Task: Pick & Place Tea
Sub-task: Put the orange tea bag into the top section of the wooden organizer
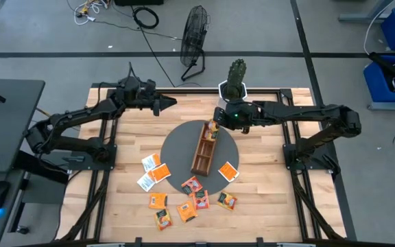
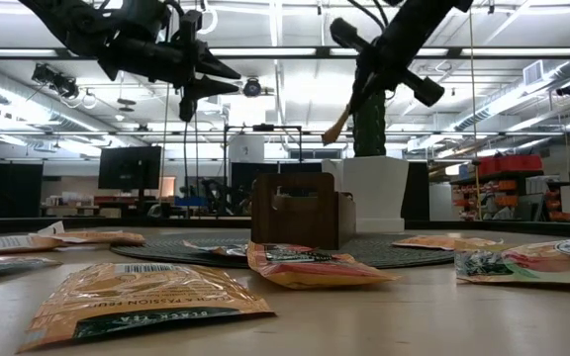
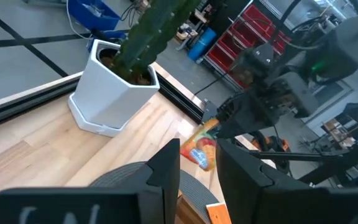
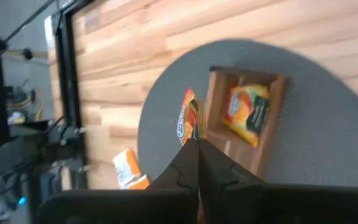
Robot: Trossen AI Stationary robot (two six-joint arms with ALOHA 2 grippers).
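Observation:
My right gripper [image 1: 216,123] is shut on an orange tea sachet [image 4: 188,121] above the far end of the brown wooden tray [image 1: 204,149], which lies on a round grey mat [image 1: 177,147]. Another tea sachet [image 4: 247,112] lies in the tray's end compartment. Several more sachets [image 1: 184,202] lie flat on the near half of the table and on the mat's near rim. My left gripper [image 1: 164,104] hangs open over the far left of the table, pointing toward the right arm, with nothing between its fingers [image 3: 166,168]. My right gripper pinches the sachet's near edge [image 4: 194,138] between its two fingertips. The fingers slant downward from the table's far right side. The sachet sticks out beyond the fingertips, tilted and edge-on to the wrist view, lifted clear above the tray [image 2: 336,127].
A white pot with a green cactus [image 1: 235,86] stands at the table's far edge, close behind my right gripper. A floor fan [image 1: 194,41] stands beyond the table. Bare wood shows at the table's left and right of the mat.

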